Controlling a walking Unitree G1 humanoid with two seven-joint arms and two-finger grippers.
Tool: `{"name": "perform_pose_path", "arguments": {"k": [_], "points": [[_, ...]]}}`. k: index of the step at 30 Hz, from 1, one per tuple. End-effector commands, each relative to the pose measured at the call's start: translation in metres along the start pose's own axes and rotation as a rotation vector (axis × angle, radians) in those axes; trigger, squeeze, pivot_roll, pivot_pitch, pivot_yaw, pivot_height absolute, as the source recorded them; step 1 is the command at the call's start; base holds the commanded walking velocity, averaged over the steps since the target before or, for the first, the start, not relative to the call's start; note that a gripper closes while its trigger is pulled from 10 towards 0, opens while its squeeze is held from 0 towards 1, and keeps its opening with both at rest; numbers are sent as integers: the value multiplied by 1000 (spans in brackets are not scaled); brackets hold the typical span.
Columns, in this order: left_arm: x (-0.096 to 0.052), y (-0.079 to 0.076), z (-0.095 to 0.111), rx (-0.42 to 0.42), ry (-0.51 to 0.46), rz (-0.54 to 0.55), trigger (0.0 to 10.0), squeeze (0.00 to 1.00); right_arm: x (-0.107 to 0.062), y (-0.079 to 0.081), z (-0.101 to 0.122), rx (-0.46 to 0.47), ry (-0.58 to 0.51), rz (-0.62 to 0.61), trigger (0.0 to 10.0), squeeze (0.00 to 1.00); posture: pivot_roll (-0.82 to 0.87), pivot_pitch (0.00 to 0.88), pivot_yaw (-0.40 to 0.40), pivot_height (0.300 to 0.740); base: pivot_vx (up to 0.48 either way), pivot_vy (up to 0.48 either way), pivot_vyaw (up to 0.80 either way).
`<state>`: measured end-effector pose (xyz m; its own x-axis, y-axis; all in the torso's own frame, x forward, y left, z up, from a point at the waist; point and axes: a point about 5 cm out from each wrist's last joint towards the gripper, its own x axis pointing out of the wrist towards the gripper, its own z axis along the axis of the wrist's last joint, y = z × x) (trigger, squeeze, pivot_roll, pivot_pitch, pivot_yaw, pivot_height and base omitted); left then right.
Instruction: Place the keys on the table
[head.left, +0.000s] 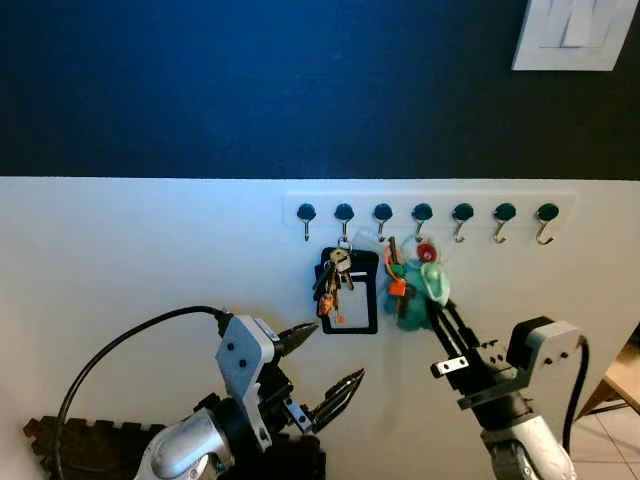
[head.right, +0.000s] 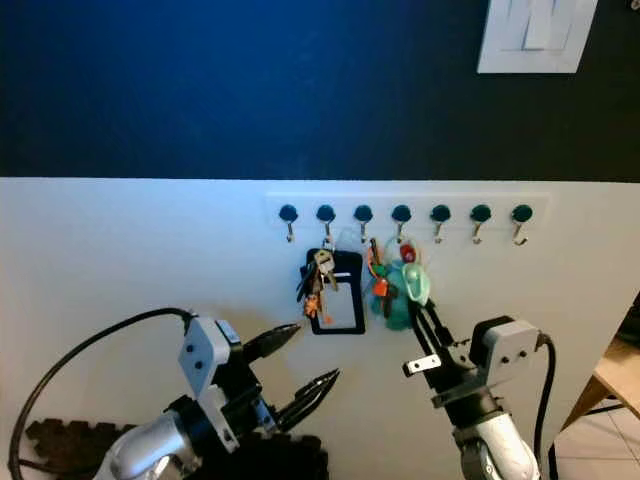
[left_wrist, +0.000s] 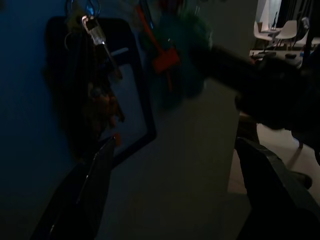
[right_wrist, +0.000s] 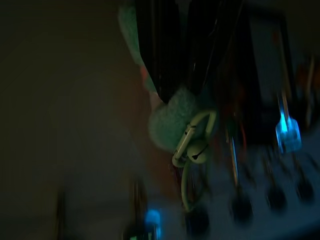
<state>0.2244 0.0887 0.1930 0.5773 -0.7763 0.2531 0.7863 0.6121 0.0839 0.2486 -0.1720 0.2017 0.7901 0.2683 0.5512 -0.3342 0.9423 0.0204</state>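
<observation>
Right gripper (head.left: 432, 300) clenched on teal plush keys (head.left: 412, 300) at hook rail (head.left: 430, 212); left gripper (head.left: 325, 360) released; risk: ring snags hook, slips.

right gripper (head.left: 432, 303) at teal keys (head.left: 412, 290) on hook rail (head.left: 430, 211)

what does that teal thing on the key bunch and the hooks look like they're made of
Teal keychain: apparently soft plush; its surface looks fuzzy in the right wrist view, gripped there by the right gripper. Hooks: likely metal, thin and shiny, with dark rounded caps.
</observation>
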Motion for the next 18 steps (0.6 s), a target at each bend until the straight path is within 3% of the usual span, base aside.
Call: {"name": "perform_pose_path", "arguments": {"k": [1,12,18], "points": [[1,-5,0,-27,-5,-14,10000,0,3,3,14,-11,-56,-11,39,0,79,22,25,740,0,0,0],[3,-6,-1,-42,-7,-28,10000,0,17,15,36,13,-133,34,0,0,71,22,28,740,0,0,0],[2,-8,-1,-58,-3,-30,10000,0,10,33,19,91,-1,167,0,0,73,25,23,740,0,0,0]]}}
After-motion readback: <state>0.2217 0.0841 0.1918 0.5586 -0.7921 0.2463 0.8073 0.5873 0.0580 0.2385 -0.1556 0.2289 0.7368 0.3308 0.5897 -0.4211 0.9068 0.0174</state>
